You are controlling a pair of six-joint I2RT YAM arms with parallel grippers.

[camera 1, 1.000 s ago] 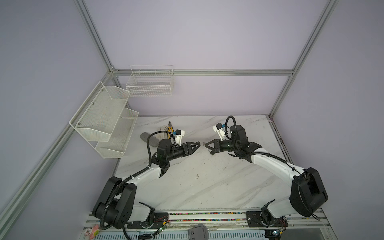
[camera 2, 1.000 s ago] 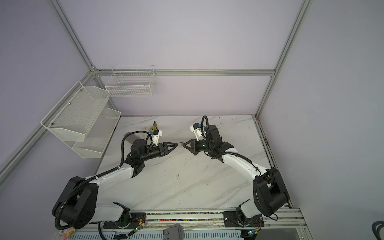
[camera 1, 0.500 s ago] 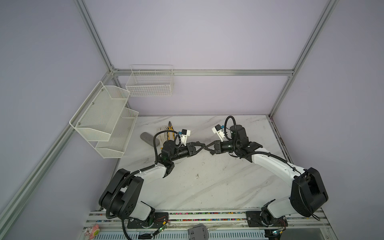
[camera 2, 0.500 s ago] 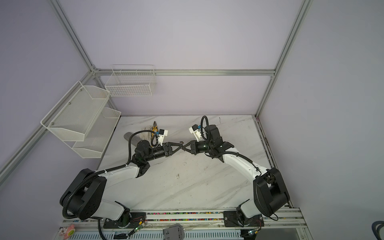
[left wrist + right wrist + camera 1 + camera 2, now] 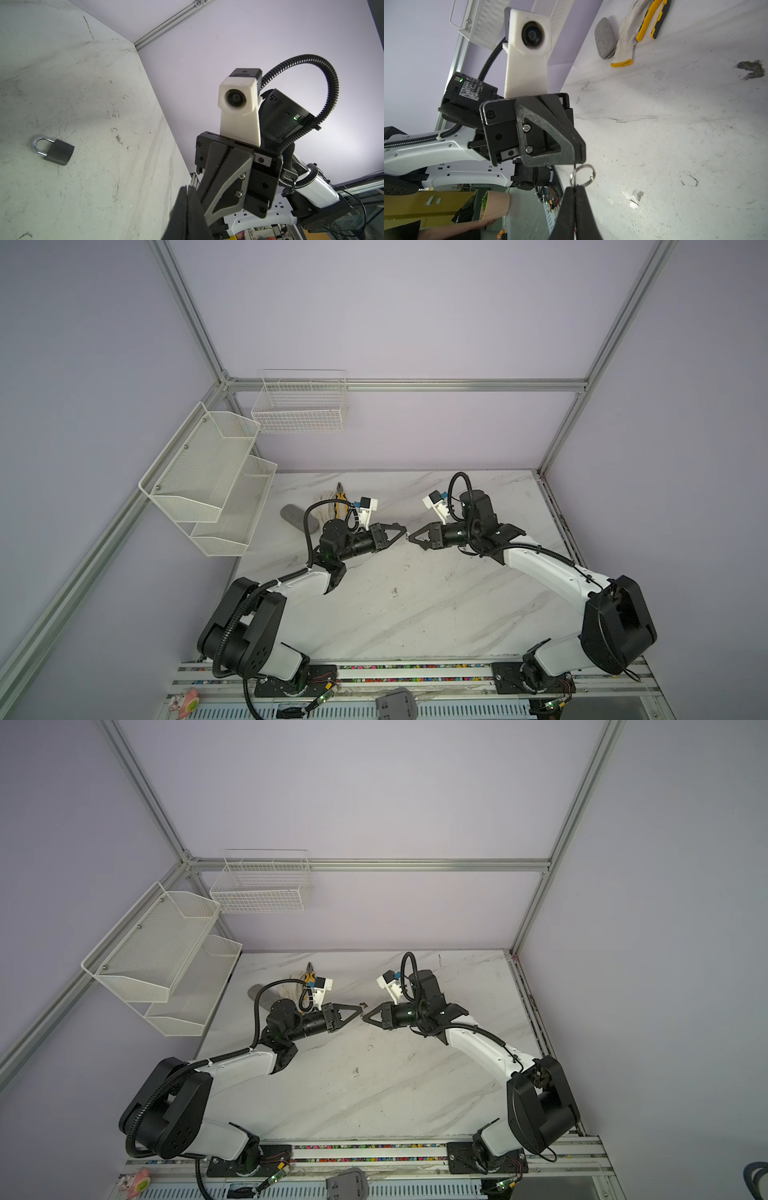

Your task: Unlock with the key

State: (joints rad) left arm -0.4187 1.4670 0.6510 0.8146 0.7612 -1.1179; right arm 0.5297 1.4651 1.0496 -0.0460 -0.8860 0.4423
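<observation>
Meeting tip to tip above the table [image 5: 415,614], both grippers are closed: the right gripper [image 5: 574,192] pinches a key ring [image 5: 583,175], the left gripper [image 5: 579,161] clamps something thin attached, the key itself hidden.

Probably a robotics lab, aluminium-framed enclosure [image 5: 399,384], lilac panels, marble-look table [image 5: 415,605], wire baskets [image 5: 299,406]

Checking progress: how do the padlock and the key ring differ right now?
The padlock lies flat on the table, untouched; the key ring is pinched in the shut right hand, above it. The padlock has a black body; the key ring is only a thin wire loop. Both show a silvery metal loop.
</observation>
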